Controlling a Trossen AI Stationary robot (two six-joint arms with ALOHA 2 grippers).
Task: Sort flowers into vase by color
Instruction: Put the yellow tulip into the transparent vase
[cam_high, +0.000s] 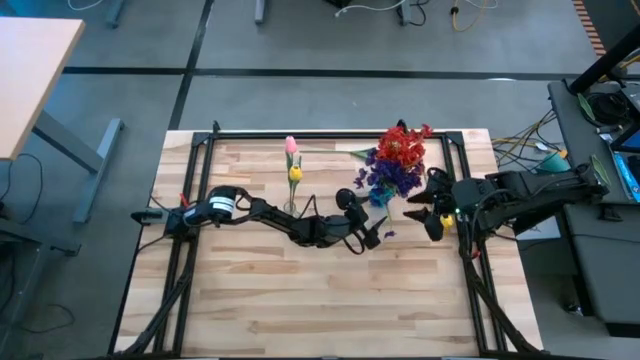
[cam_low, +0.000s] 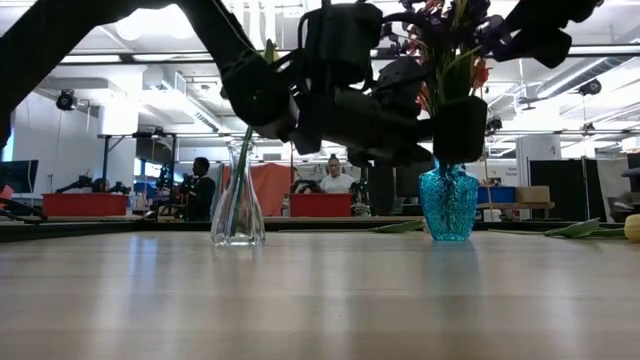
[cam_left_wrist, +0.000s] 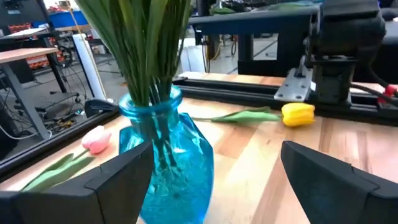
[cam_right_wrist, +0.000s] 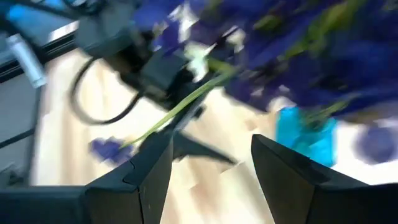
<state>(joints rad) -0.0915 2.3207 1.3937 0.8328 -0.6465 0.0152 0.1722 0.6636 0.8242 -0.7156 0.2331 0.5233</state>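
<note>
A blue glass vase (cam_high: 381, 197) (cam_left_wrist: 174, 168) stands on the table's far right part and holds red blossom sprays (cam_high: 402, 148) and purple ones (cam_high: 392, 178). A clear vase (cam_low: 238, 210) with green stems stands to its left. Beyond it show a yellow bud (cam_high: 295, 173) and a pink bud (cam_high: 291, 145). Past the blue vase, a pink tulip bud (cam_left_wrist: 96, 140) and a yellow one (cam_left_wrist: 298, 114) lie on the wood. My left gripper (cam_left_wrist: 216, 149) (cam_high: 370, 232) hovers level and open just on the near side of the blue vase. My right gripper (cam_right_wrist: 211, 138) (cam_high: 425, 212) hangs open to the vase's right, tilted down.
A black metal frame (cam_high: 330, 131) runs along the table's edges. A purple blossom droops on its stem near my left gripper. The near half of the tabletop (cam_high: 330, 300) is bare wood. People (cam_low: 333, 175) sit in the room behind the table.
</note>
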